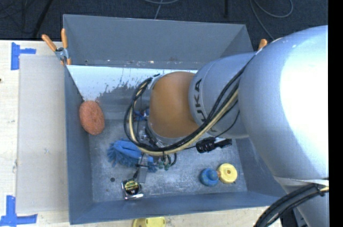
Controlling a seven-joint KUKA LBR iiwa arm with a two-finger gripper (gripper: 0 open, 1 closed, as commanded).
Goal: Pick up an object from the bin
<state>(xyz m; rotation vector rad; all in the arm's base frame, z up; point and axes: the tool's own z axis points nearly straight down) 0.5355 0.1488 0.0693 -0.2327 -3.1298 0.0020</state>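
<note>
Along the left wall of the bin (72,129) you have the most open floor. Only an orange-brown oval sponge (91,117) lies there, close to that wall and well apart from everything else. The grey floor behind it and in front of it, down to the front-left corner, is bare.

Moving right, a blue fuzzy thing (123,152) lies about mid-floor, its right end hidden under the robot's wrist. Just in front of it, near the front wall, sits a small black-and-yellow thing (131,187), round-cornered and much like a pocket tape measure.

The gripper (140,171) comes down between these two, below the orange cover (170,105) on the wrist, with dark and yellow cables (130,118) looped round it. Its tip ends just beside the black-and-yellow thing, at the blue fuzzy thing's front edge. You cannot tell whether it touches either one, whether it is open or closed, or whether it has hold of anything.

Farther right, a blue round piece (208,176) and a yellow round piece (228,173) lie side by side near the front wall, toward the front-right corner. Above them the grey arm (289,108) covers the right side of the bin, so the room there is tight.
</note>
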